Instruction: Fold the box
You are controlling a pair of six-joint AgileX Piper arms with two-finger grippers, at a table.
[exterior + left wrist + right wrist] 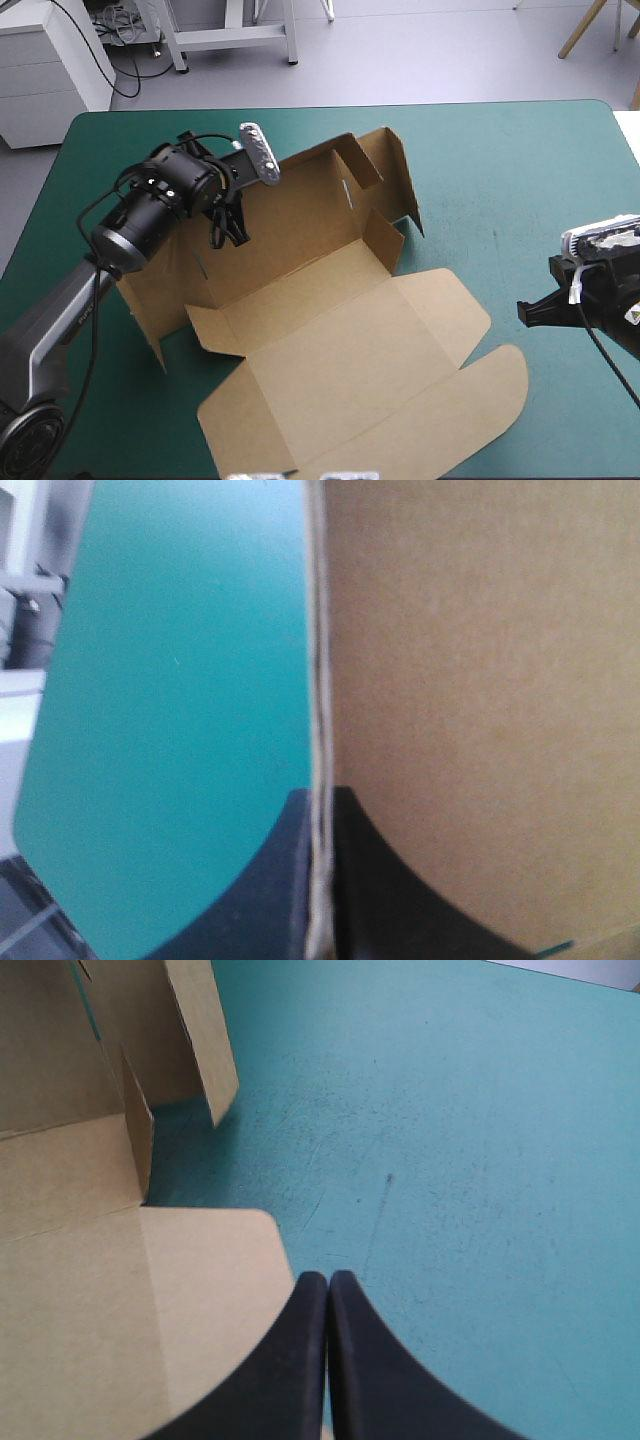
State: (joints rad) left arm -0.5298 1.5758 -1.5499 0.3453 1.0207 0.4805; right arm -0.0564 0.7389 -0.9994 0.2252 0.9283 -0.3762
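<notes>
The brown box (330,300) lies in the middle of the table, its back wall (300,190) and side flaps raised and its lid (400,400) flat toward the near edge. My left gripper (232,230) is at the box's far left part, shut on a raised wall. In the left wrist view the board's edge (318,660) runs between the black fingers (370,880). My right gripper (524,310) is shut and holds nothing, hovering to the right of the lid. In its own view the right gripper (328,1280) points past the lid's rounded corner (240,1240).
Teal-green cover (510,170) stretches from the box to the table's right and far edges. A raised side flap (400,175) stands at the box's far right corner. The table's rounded corner (40,820) shows beyond the left gripper.
</notes>
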